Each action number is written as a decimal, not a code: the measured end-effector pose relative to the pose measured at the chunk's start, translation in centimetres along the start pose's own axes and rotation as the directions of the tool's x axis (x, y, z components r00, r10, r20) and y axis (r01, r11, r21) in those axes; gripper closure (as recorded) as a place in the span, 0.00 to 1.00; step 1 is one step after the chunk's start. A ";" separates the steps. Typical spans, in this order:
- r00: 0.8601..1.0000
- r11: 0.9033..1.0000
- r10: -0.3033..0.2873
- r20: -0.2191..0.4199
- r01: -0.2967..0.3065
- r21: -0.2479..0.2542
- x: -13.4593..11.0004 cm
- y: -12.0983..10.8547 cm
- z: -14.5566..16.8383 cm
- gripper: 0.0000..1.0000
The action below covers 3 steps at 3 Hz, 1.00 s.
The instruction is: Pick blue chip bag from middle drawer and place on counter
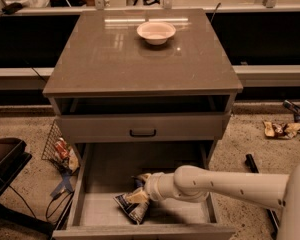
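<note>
The blue chip bag (130, 208) lies crumpled on the floor of the open middle drawer (97, 211), near its front middle. My white arm reaches in from the right, and the gripper (141, 194) sits low in the drawer, right at the top edge of the bag and partly covering it. The counter (140, 59) tops the grey cabinet above the drawer.
A white bowl (156, 32) stands at the back middle of the counter. A closed drawer front with a black handle (142, 132) hangs just above the open drawer. Crumpled wrappers (282, 129) lie on the floor at right; a wire basket (59, 149) and a dark chair (5, 159) stand at left.
</note>
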<state>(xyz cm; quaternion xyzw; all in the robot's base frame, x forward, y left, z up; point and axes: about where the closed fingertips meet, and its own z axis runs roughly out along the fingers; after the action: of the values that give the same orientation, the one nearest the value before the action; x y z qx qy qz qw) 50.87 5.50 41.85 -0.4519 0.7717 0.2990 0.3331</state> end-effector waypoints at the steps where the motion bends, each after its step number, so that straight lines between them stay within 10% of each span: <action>1: 1.000 1.000 -0.005 -0.005 0.005 -0.009 -0.1 0.3 0.5 0.65; 2: 1.000 1.000 -0.006 -0.005 0.006 -0.013 -0.2 0.5 0.6 0.96; 3: 1.000 1.000 -0.006 -0.005 0.006 -0.014 -0.2 0.5 0.7 1.00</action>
<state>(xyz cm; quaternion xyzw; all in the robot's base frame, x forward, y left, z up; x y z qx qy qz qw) 50.64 6.32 41.65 -0.4573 0.7690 0.3024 0.3286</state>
